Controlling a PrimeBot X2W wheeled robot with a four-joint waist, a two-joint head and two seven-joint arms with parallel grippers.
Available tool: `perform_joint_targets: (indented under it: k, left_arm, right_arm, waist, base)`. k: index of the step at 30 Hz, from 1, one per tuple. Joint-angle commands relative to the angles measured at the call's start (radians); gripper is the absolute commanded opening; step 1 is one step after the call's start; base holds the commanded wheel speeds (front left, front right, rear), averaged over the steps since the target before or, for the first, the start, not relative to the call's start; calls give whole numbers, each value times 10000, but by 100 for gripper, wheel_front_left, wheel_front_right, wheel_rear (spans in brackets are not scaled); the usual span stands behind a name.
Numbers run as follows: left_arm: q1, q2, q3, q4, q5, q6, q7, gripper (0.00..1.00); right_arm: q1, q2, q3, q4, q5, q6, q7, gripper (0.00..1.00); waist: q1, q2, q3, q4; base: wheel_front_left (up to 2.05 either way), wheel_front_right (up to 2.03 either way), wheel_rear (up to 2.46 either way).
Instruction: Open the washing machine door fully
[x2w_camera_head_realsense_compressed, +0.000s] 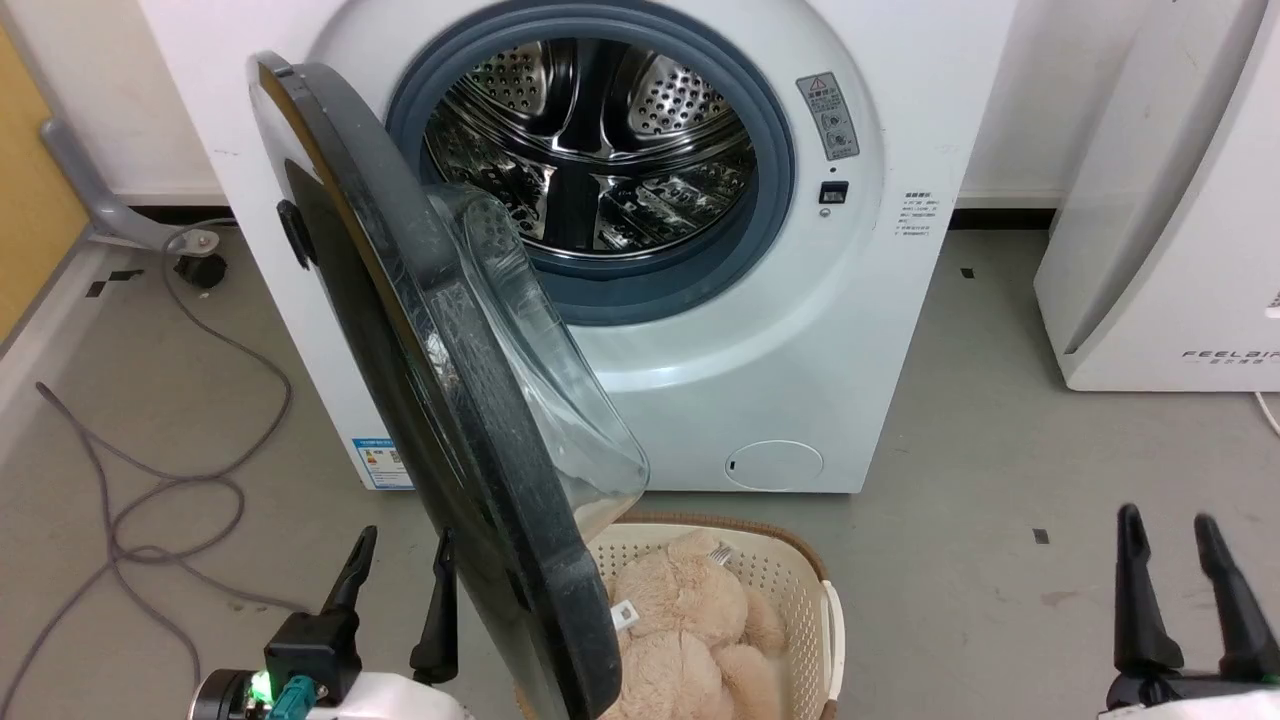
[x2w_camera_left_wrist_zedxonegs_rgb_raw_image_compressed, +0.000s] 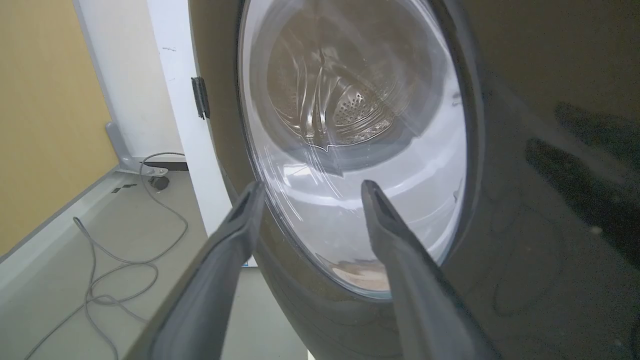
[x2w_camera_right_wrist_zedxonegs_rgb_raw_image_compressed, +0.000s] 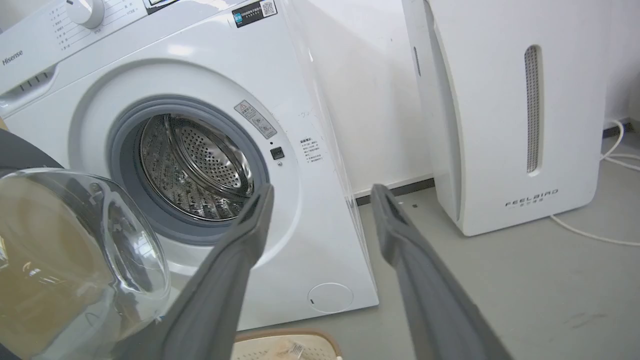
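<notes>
Head view: the washing machine door (x2w_camera_head_realsense_compressed: 440, 400) stood about half open, hinged left on the washing machine (x2w_camera_head_realsense_compressed: 800, 330), its near edge over a basket (x2w_camera_head_realsense_compressed: 790, 580). The left gripper (x2w_camera_head_realsense_compressed: 400, 590), just left of it, and the right gripper (x2w_camera_head_realsense_compressed: 1185, 590), far right, were spread and empty. Left wrist view: the floor (x2w_camera_left_wrist_zedxonegs_rgb_raw_image_compressed: 150, 215) left of the door offered swing room. Right wrist view: the drum (x2w_camera_right_wrist_zedxonegs_rgb_raw_image_compressed: 200, 165) was exposed.

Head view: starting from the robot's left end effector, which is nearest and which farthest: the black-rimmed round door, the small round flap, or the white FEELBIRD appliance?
1. Black-rimmed round glass door: right beside the left end effector, on its right.
2. Small round white flap: low on the white washing machine, farther right.
3. Tall white FEELBIRD appliance: far right, by the wall.
</notes>
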Motion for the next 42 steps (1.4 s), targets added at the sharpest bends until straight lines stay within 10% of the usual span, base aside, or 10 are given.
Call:
perform_joint_targets:
  k: [1, 6, 18, 20, 42]
  left_arm:
    - [55, 51, 28, 8, -43, 56, -53, 100]
    - [5, 116, 17, 55, -87, 49, -53, 100]
    - [22, 186, -89, 185, -200, 37, -11, 100]
    - [26, 183, -113, 208, -251, 17, 40, 0]
    - [-285, 300, 265, -2117, -480, 397, -17, 0]
  right_arm:
    - [166, 45, -44, -259, -384, 8, 100, 100]
    - [612, 198, 264, -1515, -2557, 8, 1155, 100]
    - [925, 210, 842, -1695, -2742, 8, 1825, 100]
    - [916, 210, 846, -1702, -2715, 8, 1833, 100]
    - [921, 211, 917, -1623, -2497, 8, 1690, 100]
  waist:
    - [0, 0, 5, 6]
    - [0, 0, 64, 12]
    - [0, 0, 172, -13]
    - [0, 0, 177, -11]
    - [0, 0, 216, 65]
  base:
    - [0, 0, 0]
    - [0, 0, 0]
    - [0, 0, 0]
    - [0, 0, 0]
    - [0, 0, 0]
